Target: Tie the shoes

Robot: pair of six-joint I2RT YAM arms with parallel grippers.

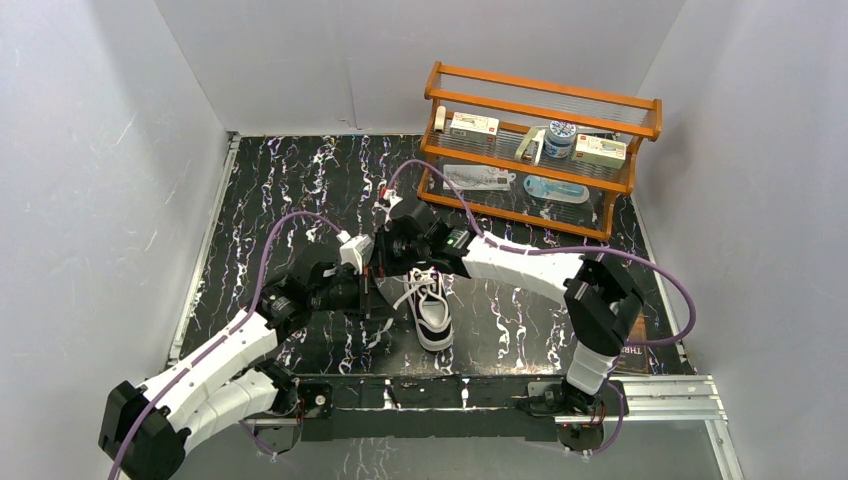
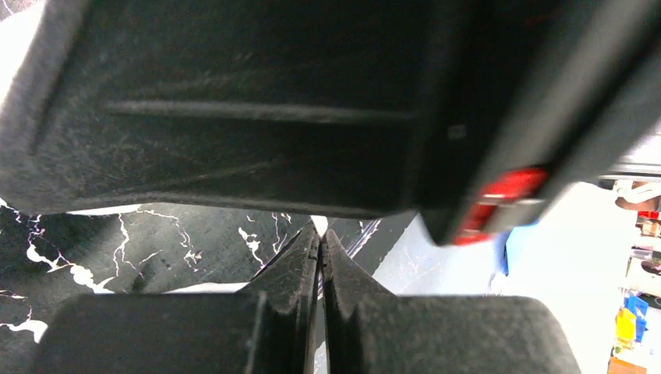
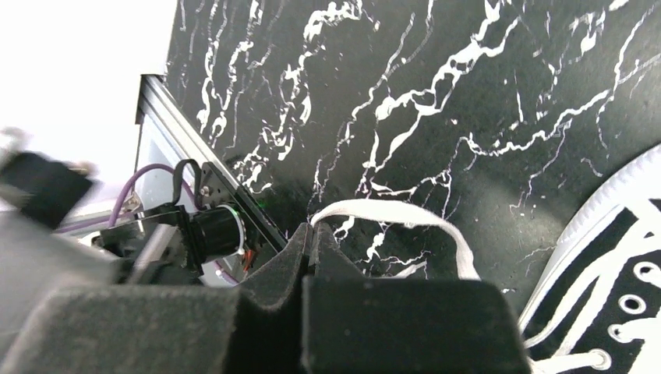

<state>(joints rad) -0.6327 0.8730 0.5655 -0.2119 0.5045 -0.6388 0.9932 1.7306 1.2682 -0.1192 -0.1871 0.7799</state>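
Left gripper (image 2: 320, 238): jaws fully closed, white lace seen between. Right gripper (image 3: 310, 234): jaws closed, pinching end of white lace (image 3: 405, 212). Sneaker (image 1: 433, 312) just right of both, middle of bench (image 1: 300, 190), toe toward far edge.

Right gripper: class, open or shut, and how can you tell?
Shut on a lace: the fingers of the right gripper meet, and the white lace runs out from their tips.

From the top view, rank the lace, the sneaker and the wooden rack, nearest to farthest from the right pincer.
1. The lace, pinched in the right pincer.
2. The sneaker, just beside it, toward the arm bases.
3. The wooden rack, far back right.
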